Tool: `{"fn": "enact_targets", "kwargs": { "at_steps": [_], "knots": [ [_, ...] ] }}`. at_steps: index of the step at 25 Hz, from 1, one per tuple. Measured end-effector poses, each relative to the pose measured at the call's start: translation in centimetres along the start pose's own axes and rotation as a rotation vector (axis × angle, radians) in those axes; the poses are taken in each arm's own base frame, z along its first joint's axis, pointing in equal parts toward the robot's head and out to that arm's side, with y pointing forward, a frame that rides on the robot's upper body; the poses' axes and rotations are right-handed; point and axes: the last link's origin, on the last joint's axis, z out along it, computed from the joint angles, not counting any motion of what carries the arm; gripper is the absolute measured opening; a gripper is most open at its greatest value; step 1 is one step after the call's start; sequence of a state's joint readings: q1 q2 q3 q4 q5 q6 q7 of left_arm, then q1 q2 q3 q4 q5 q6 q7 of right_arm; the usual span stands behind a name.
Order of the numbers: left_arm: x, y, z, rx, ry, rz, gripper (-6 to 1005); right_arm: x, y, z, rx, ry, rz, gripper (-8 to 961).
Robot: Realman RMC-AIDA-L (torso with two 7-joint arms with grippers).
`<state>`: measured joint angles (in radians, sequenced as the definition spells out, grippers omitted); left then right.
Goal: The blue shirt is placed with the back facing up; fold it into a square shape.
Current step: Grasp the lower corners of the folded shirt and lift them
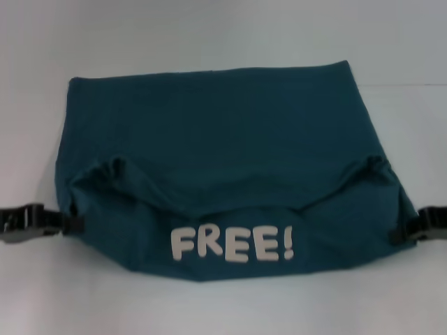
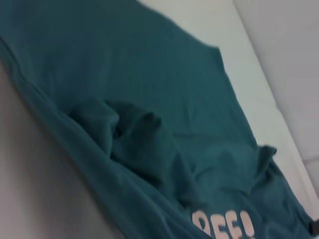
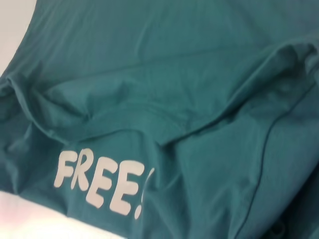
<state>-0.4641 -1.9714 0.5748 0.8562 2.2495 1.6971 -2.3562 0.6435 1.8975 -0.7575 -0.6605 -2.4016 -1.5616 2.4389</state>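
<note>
Mid-fold on the white worktop (image 1: pixel 223 42): the large dark teal-blue cotton T-shirt (image 1: pixel 216 132) lies between both arms, its near portion turned over so the white "FREE!" lettering (image 1: pixel 232 244) faces up along the edge closest to the robot.

The left pincer (image 1: pixel 70 223) sits at the shirt's left near corner, the right pincer (image 1: pixel 398 234) at the right near corner; each black tip touches or runs into the cloth. The shirt stretches inward & away from each pincer, w/ its long axis running side to side from one pincer to the other. Neither arm is clearly nearer: both flank the same folded edge, approx. level w/ the lettering.

Judged from this, the next move turns on that symmetry: the far, plain half of the shirt lies beyond both pincers, so a fold toward a square likely needs both corners carried together.

Hard to make out: the fingertips vanish at the fabric edge, though both pincers are clamped on cloth. Neither wrist view shows its own fingers. Bunched puckers sit just inward of each pincer, hiding how many layers lie there. Sleeves & collar are not identifiable. The left wrist view cuts off part of the lettering.
</note>
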Motion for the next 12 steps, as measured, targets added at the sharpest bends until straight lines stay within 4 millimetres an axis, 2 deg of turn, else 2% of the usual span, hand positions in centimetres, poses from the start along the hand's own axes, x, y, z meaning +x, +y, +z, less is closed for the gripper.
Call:
{"fn": "enact_targets", "kwargs": {
  "at_steps": [4, 12],
  "knots": [
    [-1.7, -0.3, -1.0, 0.009, -0.064, -0.023, 43, 1.7, -0.2, -0.4, -0.037, 0.057, 0.026, 44],
    [-4.3, -0.5, -1.6, 0.017, -0.197, -0.056, 45, 4.0, -0.7, -0.6, -0.054, 0.138, 0.048, 47]
  ]
}}
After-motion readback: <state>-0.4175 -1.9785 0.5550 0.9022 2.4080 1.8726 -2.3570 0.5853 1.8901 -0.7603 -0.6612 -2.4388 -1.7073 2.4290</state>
